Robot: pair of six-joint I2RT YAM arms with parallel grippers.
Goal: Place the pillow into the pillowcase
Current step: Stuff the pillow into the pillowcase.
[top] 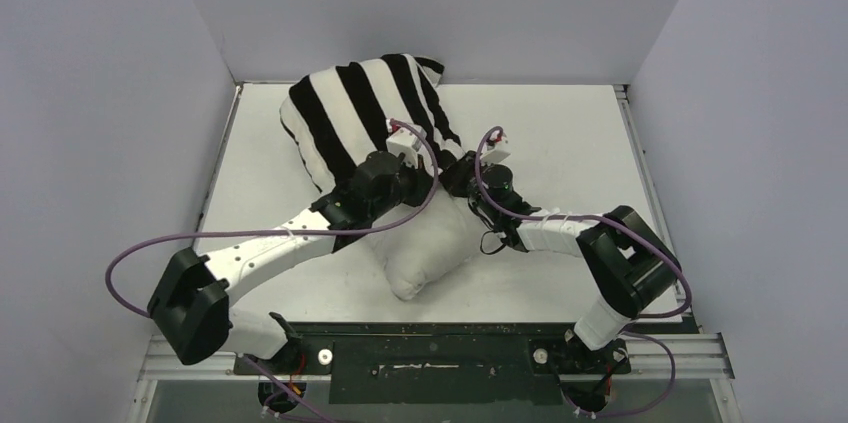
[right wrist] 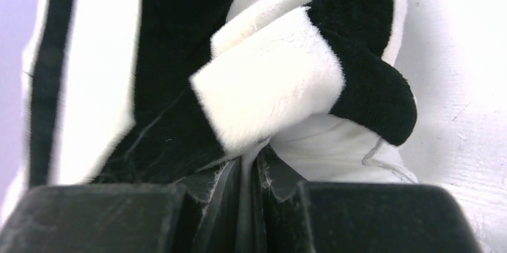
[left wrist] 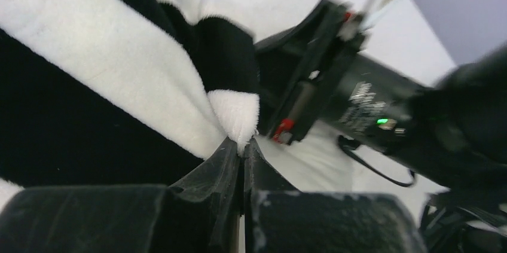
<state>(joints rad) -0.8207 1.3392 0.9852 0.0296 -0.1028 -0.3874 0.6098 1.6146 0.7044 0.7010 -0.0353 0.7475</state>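
The pillow (top: 430,253) is lying on the table (top: 560,133), its far part sitting inside the pillowcase (top: 350,113), its near end sticking out. The left gripper (left wrist: 244,145) and right gripper (right wrist: 251,160) are sitting side by side at the pillowcase's near edge.

- A plain pale grey back wall (top: 430,3), left wall (top: 90,93) and right wall (top: 760,93) close in three sides.
- The white table (top: 560,133) is lightly scuffed.
- A metal rail (top: 690,355) runs along its near edge.
- The light is soft and even.

Overhead; wrist cams close on pillowcase (top: 340,113)
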